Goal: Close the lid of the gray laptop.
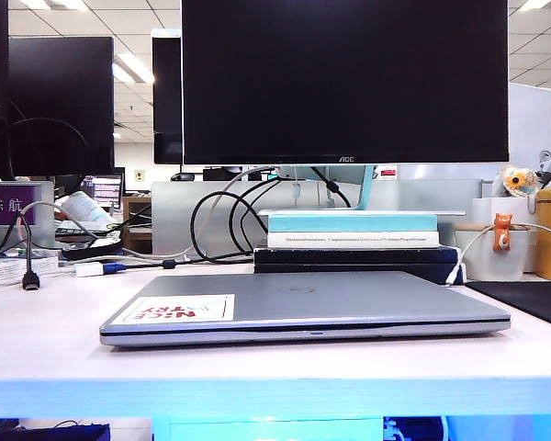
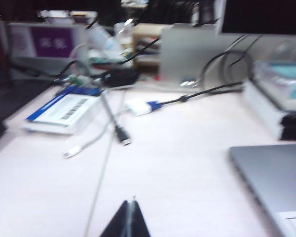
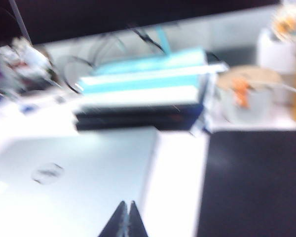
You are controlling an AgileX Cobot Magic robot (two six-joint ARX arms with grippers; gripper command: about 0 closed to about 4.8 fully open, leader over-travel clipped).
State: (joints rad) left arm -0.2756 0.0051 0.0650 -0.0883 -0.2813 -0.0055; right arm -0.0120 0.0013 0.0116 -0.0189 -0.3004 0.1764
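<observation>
Left gripper [image 2: 129, 217]: only the dark fingertips show in its wrist view, pressed together with no gap, gripping nothing; it is held in front of the table, left of the laptop, touching nothing.
Right gripper [image 3: 125, 219]: dark tips meeting in a point, fully closed and empty; it is held in front of the table, facing the right part of the lid, touching nothing.
Exterior view: neither arm nor gripper appears in it.
Gray laptop [image 1: 303, 312]: lies flat near the front edge of the table [image 1: 46, 340], about midway along it, long axis running parallel to that edge, the opening edge facing the front.
Lid [image 1: 331, 296]: down on the base, outer face upward, only a thin dark seam along the front; white sticker [image 1: 177, 309] with red letters at its front left corner, a round logo near its middle.
Books [image 1: 354, 234]: stacked just behind the laptop, toward the back edge.
Monitor [image 1: 344, 81]: large, black, behind and above the stack.
Black mat [image 1: 528, 299]: at the right edge, beside the laptop.
Cables [image 2: 121, 133]: loose on the table's left part.
</observation>
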